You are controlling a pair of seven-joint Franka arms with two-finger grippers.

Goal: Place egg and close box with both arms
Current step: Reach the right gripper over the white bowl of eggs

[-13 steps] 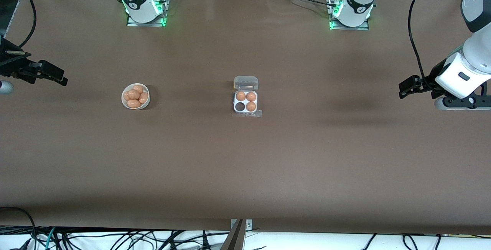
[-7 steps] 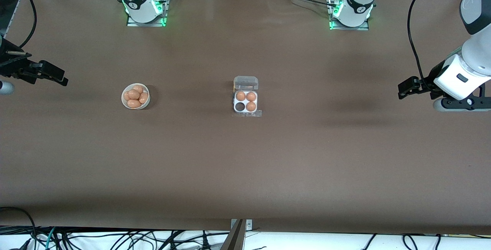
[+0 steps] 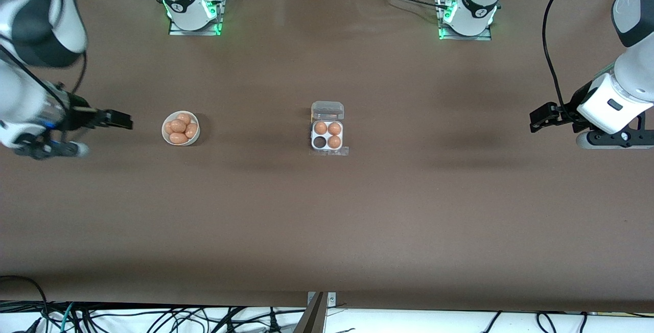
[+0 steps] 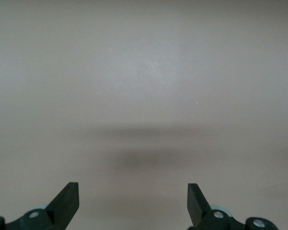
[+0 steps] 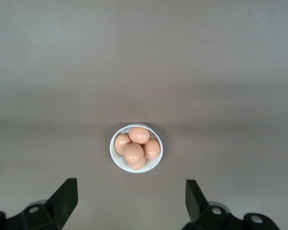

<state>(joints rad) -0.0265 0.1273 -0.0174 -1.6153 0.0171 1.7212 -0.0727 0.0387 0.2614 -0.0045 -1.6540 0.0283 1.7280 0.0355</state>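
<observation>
Right gripper (image 3: 120, 119), fingers spread, hangs over the worktop (image 3: 327, 220) beside the bowl (image 3: 180, 128). It should centre over the topmost egg (image 5: 139, 135) and close gently. The box (image 3: 327, 136) stands open mid-worktop. Left gripper (image 3: 539, 117) waits, fingers spread.

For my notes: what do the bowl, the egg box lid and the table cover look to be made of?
The bowl: glossy white, ceramic or hard plastic by its smooth rim; the look leaves that open. The lid of the box: clear thin plastic, since the brown shows through it. The table cover: matte brown sheet, perhaps paper or felt, with a slight ripple near the arm bases.
</observation>
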